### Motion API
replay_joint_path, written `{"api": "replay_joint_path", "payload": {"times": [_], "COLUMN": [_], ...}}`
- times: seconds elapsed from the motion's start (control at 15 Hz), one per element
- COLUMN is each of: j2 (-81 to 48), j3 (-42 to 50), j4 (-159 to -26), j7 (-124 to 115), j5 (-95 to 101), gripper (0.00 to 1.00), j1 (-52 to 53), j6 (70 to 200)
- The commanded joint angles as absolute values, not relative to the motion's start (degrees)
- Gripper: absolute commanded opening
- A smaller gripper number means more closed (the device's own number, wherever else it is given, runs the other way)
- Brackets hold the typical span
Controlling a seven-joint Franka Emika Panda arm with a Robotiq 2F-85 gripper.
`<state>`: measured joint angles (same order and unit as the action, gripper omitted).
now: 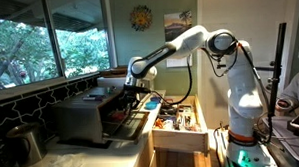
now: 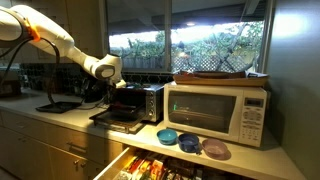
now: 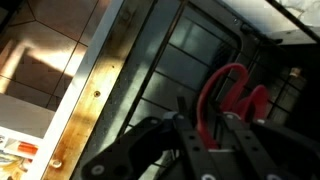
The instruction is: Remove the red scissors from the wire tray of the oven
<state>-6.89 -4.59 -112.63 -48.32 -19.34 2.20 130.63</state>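
The red scissors (image 3: 232, 85) lie on the wire tray (image 3: 190, 45) inside the oven (image 1: 86, 118), which also shows with its door dropped open in an exterior view (image 2: 135, 100). In the wrist view my gripper (image 3: 208, 125) has its two dark fingers close together on either side of one red handle loop, closing but not yet gripping it. In both exterior views the gripper (image 1: 130, 87) (image 2: 108, 84) hangs at the oven's open front. The scissors' blades are hidden in the dark cavity.
A white microwave (image 2: 215, 112) with a wooden board on top stands beside the oven. Small bowls (image 2: 190, 140) sit in front of it. A drawer full of items (image 1: 176, 121) is pulled out below the counter. A metal kettle (image 1: 27, 143) stands near the oven.
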Motion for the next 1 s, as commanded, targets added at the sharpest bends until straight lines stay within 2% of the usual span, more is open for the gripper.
{"api": "replay_joint_path", "payload": {"times": [0.0,0.27,0.93], "j2": [-8.55,-8.62,3.11], "j3": [-3.78,-3.71,-7.31], "j4": [-110.76,-110.32,-114.34], "j7": [-48.66,-48.87,-43.22], "j5": [-20.3,-20.1,-18.83], "gripper": [0.0,0.02,0.02], "j1": [2.74,2.79,6.69], "j6": [128.1,127.34,119.17]}}
